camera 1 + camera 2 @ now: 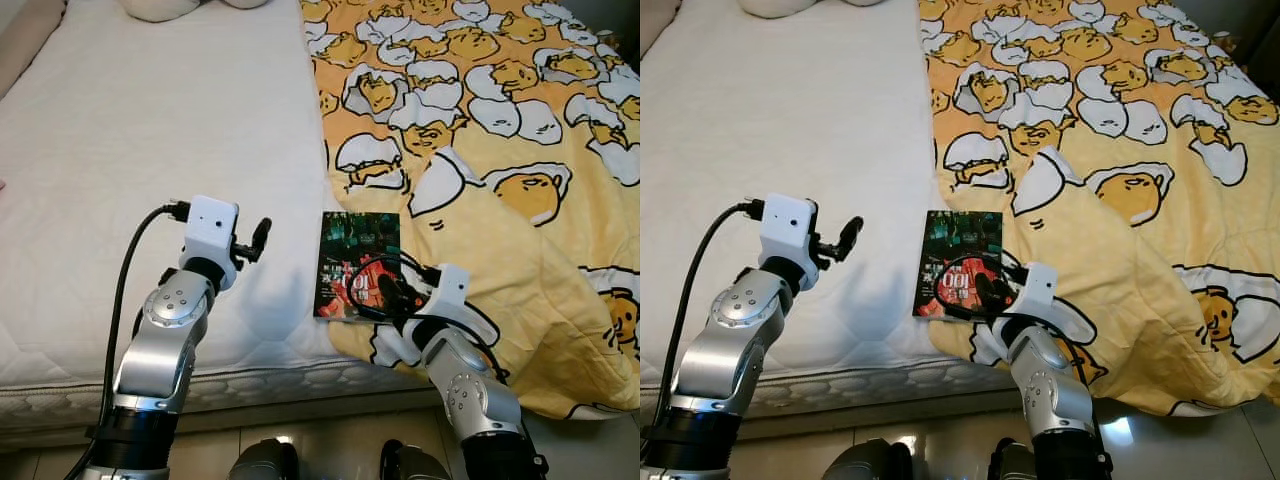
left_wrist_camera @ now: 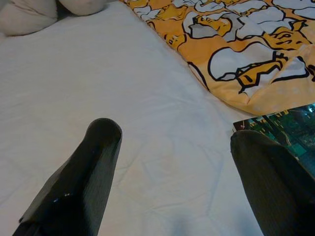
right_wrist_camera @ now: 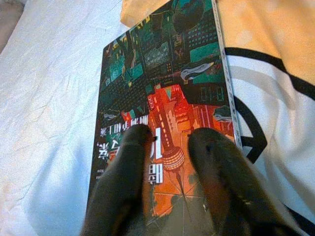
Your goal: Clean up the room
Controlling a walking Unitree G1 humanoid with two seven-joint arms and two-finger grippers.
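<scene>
Right gripper (image 3: 170, 147) hovers over glossy dark-green-and-red book (image 1: 356, 262), fingers slightly parted, gripping nothing. Book looks thin, stiff, light, slick; near spine edge probably best hold.

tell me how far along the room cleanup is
Early, it seems. Nothing looks put away yet: the book lies flat at the mattress edge, partly on the yellow blanket. In hand: the right gripper is over its cover, fingers slightly apart, not gripping. The left gripper hovers open. Lifting and stowing remain.
</scene>
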